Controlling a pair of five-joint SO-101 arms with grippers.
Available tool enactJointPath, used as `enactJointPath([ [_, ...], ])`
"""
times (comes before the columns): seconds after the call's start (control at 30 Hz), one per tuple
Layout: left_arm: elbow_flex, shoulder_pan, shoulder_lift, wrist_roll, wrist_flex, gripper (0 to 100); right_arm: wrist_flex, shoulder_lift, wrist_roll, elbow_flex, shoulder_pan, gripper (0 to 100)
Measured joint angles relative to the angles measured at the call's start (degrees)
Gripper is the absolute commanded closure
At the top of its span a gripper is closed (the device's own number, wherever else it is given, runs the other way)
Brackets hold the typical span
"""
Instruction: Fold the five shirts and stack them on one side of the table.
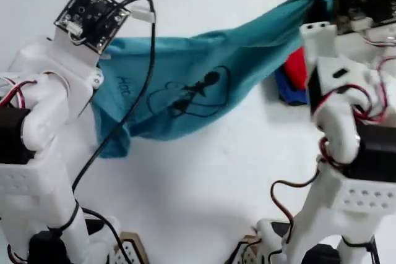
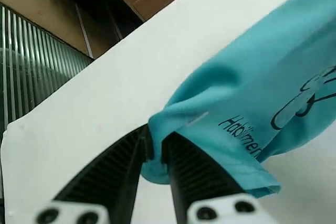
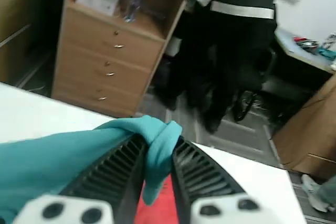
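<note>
A teal shirt [image 1: 198, 85] with a dark line drawing hangs stretched above the white table [image 1: 204, 177], held at both ends. My left gripper [image 2: 156, 148] is shut on one corner of the teal shirt [image 2: 252, 98], at the left in the high view under the left arm's camera board [image 1: 91, 17]. My right gripper [image 3: 157, 156] is shut on the other corner of the teal shirt [image 3: 63, 156], raised at the upper right [image 1: 315, 1]. Folded red and blue shirts [image 1: 294, 78] lie stacked below the right end, and the red one [image 3: 155, 208] shows under the right jaws.
The right arm [image 1: 346, 128] stands at the table's right, the left arm [image 1: 37, 140] at its left. Beyond the far table edge are a wooden drawer unit [image 3: 110, 56] and a dark office chair [image 3: 247, 51]. Bare tabletop lies in front of the hanging shirt.
</note>
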State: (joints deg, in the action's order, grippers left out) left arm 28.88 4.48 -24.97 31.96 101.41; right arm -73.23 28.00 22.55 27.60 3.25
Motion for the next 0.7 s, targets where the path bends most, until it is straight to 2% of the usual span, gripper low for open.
enactJointPath([
  [0.17, 2.3, -3.0, -1.5, 0.0, 0.0, 97, 0.0, 0.2, 1.5, 4.3, 3.3, 98.1],
  [0.4, 2.7, -5.3, -4.7, 0.0, 0.0, 97, -0.1, 0.3, 1.8, 5.2, 3.7, 98.1],
  [0.53, -6.5, -5.3, -5.2, 0.0, 0.0, 97, -3.6, 0.3, 1.8, 4.8, 3.7, 98.1],
  [0.7, -27.3, -5.7, -5.0, 0.0, -2.1, 97, -4.7, 0.3, 1.8, -3.7, 3.7, 98.1],
])
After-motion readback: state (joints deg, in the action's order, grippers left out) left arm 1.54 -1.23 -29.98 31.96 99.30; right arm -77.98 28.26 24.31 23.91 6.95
